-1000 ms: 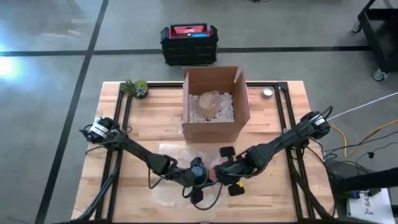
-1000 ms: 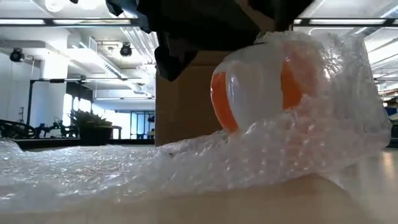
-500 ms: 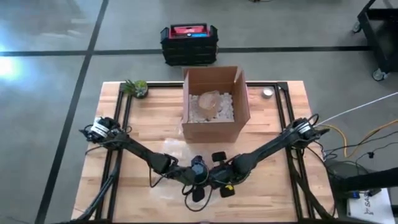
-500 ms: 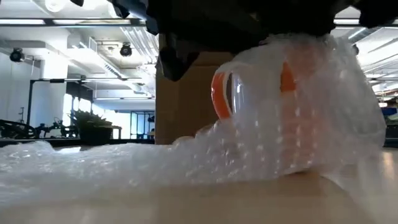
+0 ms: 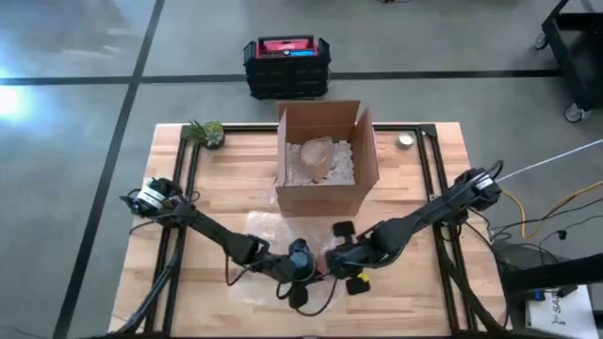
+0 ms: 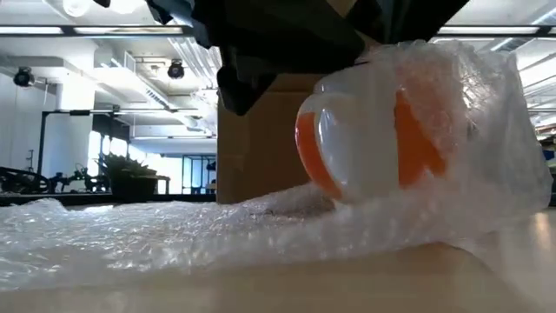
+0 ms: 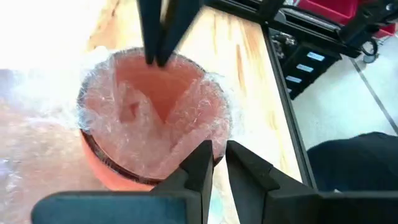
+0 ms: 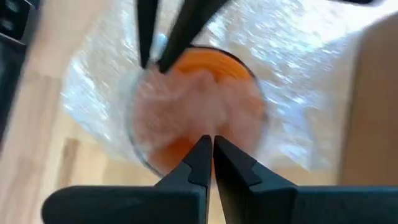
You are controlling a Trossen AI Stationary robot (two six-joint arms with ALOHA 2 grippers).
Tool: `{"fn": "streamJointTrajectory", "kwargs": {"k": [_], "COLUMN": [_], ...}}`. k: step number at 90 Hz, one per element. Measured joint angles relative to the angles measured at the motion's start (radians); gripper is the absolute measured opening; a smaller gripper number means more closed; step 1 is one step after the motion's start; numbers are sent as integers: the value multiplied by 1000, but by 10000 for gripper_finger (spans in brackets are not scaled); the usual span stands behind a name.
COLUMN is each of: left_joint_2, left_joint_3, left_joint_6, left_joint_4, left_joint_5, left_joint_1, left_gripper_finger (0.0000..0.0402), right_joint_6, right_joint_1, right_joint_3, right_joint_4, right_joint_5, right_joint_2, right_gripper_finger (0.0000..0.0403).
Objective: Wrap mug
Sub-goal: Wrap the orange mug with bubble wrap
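An orange mug with a white handle point(image 6: 365, 130) stands near the table's front middle, swathed in clear bubble wrap point(image 6: 174, 235). The wrap is stuffed into the mug's mouth point(image 7: 155, 118), and its loose end lies spread over the table toward the left. Both grippers come down on the mug's mouth from above. My left gripper point(image 7: 217, 158) and my right gripper point(image 8: 208, 146) are each shut at opposite sides of the rim. In the high view the two grippers point(image 5: 316, 262) hide the mug. My left gripper pinches the mug's rim point(image 7: 214, 138) with the wrap over it, one finger inside the mouth and one outside, pointing down. The mug sits tilted in the wrap. My right gripper pinches the wrap at the opposite side of the rim point(image 8: 208, 132) from above, fingertips nearly together.
An open cardboard box point(image 5: 325, 155) with packing filler and a wrapped item stands just behind the mug. A small potted plant point(image 5: 207, 132) is at the far left and a small round thing point(image 5: 405, 141) at the far right. A black and red case point(image 5: 285, 64) lies on the floor beyond.
My right gripper has swung toward the table's left and near edge, then come back to the right. The mug was turned upright with the wrap drawn over it, then tipped back, so its handle again faces the low camera.
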Motion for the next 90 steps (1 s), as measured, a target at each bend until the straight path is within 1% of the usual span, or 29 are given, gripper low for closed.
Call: {"fn": "streamJointTrajectory", "kwargs": {"k": [8, 13, 33, 52, 64, 72, 90], "left_joint_2": [0, 0, 0, 0, 0, 0, 0], "left_joint_3": [0, 0, 0, 0, 0, 1, 1], "left_joint_6": [0, 0, -1, 1, 3, 5, 8], "left_joint_4": [0, 0, 4, 4, 3, 6, 7], "left_joint_5": [-1, -1, -10, -7, -7, -6, -5], "left_joint_1": [0, -1, 1, 0, 0, 0, 0], "left_gripper_finger": [36, 36, 36, 36, 36, 36, 36], "right_joint_6": [3, 3, -22, -11, 15, 21, -10], "right_joint_1": [-1, -4, -3, 1, 0, 0, -2], "right_joint_3": [0, 1, 4, 0, -13, -14, -11], "right_joint_4": [6, 22, 59, 67, 126, 150, 153], "right_joint_5": [92, 134, 154, 122, 120, 109, 68], "right_joint_2": [-1, 21, 113, 143, 160, 194, 243], "right_gripper_finger": [2, 2, 2, 2, 2, 2, 2]}}
